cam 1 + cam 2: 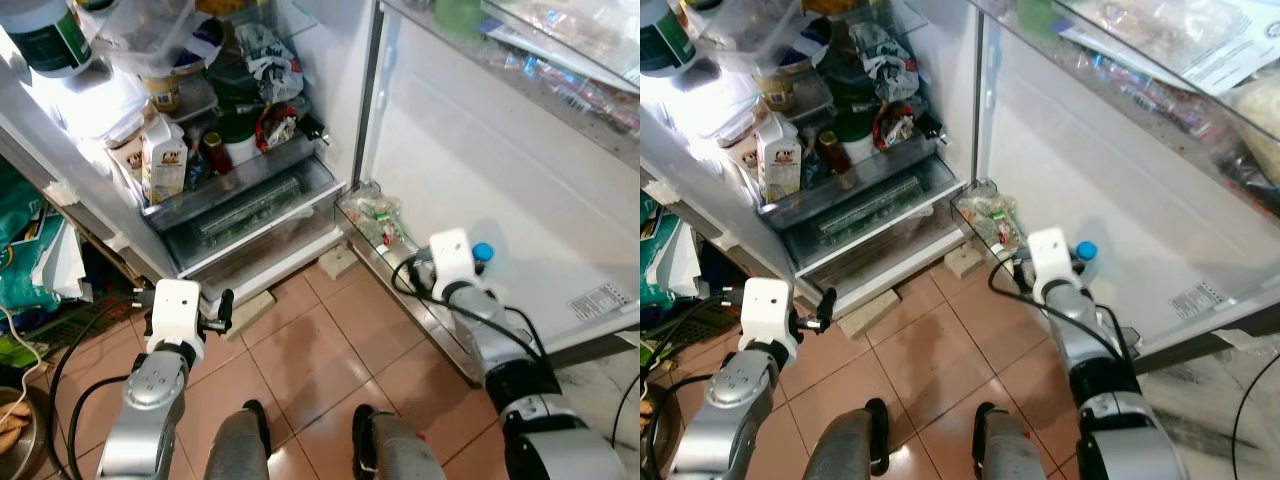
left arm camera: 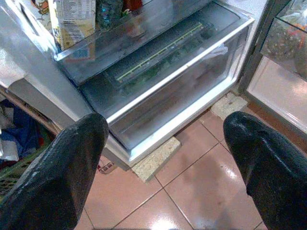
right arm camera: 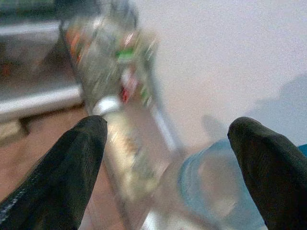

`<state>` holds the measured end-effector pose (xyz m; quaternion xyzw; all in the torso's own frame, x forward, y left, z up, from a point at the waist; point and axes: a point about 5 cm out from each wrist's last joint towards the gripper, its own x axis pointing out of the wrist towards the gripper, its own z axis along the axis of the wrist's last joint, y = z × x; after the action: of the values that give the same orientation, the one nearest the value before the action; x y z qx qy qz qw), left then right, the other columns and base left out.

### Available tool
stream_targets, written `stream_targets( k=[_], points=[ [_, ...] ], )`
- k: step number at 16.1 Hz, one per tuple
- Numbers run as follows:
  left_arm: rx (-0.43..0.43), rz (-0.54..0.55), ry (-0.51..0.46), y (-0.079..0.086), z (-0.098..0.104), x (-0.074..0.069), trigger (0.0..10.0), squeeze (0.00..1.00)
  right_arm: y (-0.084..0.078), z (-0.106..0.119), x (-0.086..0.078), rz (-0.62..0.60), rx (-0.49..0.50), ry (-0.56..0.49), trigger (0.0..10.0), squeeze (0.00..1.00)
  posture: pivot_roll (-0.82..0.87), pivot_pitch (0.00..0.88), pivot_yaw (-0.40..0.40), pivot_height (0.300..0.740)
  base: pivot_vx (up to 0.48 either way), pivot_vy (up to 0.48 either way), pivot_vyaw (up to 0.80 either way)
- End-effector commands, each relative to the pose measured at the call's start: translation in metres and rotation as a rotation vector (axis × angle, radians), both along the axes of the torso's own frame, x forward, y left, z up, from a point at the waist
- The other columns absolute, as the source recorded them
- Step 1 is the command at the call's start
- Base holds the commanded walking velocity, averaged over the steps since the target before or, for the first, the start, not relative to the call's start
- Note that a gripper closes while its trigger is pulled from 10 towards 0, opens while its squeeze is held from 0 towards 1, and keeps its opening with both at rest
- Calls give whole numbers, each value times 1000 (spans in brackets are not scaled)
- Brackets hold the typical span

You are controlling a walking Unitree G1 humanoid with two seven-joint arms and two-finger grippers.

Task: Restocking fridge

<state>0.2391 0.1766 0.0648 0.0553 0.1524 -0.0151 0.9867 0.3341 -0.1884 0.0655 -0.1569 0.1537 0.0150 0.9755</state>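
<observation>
Spreading wide, your right gripper's (image 3: 168, 167) black fingers (image 3: 67, 167) are hovering just above the blue-capped clear plastic bottle (image 1: 481, 254) in the open white fridge door's bottom shelf (image 1: 985, 225); your left gripper (image 2: 163, 167) is hanging released, facing the clear crisper drawer (image 2: 192, 91).

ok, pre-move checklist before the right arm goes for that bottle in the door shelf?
1. Right tool open: ok, fingers spread wide.
2. Bottle in reach: ok, blue cap just beyond the right tool, in the door shelf.
3. Bottle centred between the fingers: not ok, it sits toward one finger.
4. Right wrist view sharp: not ok, blurred.
5. Left tool empty and open: ok, low in front of the fridge drawer.
6. Fridge door open: ok.
</observation>
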Motion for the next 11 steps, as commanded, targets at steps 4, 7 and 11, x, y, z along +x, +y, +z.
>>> stream_targets(
  k=[4,7,11],
  points=[
    [8,11,-3,2,-3,5,10000,0,-2,29,11,-31,-9,-188,10000,0,77,198,23,740,0,0,0],
    [7,8,-16,0,-2,13,10000,0,0,40,15,-21,-31,-253,10000,0,69,178,24,740,0,0,0],
    [6,-3,-45,-3,0,21,10000,0,7,52,14,5,8,-355,10000,0,57,148,27,740,0,0,0]
  ],
)
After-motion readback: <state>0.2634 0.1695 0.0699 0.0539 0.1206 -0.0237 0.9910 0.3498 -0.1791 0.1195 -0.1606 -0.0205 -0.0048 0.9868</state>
